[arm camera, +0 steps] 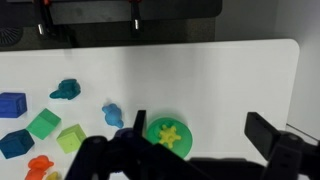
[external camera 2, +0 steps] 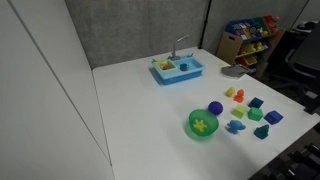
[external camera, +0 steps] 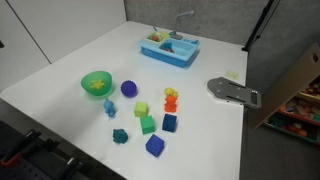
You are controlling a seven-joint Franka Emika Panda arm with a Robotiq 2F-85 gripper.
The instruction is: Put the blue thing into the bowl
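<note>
The blue thing, a small pale sky-blue piece (arm camera: 112,113), stands on the white table just left of the green bowl (arm camera: 152,128) in the wrist view. It also shows in both exterior views (external camera: 110,107) (external camera 2: 235,126), next to the bowl (external camera: 88,80) (external camera 2: 192,120). The bowl holds a yellow star-shaped piece. My gripper (arm camera: 200,130) is open and empty, high above the table. Its left finger lies over the bowl's edge and its right finger is far to the right. The gripper shows only at the far right edge of the second exterior view.
A purple ball (external camera: 129,88) lies beside the bowl. A teal toy figure (arm camera: 66,90), green cubes (arm camera: 43,123), dark-blue cubes (arm camera: 12,104) and an orange piece (arm camera: 38,165) lie nearby. A blue toy sink (external camera: 168,48) and a grey object (external camera: 233,91) sit by the table edge.
</note>
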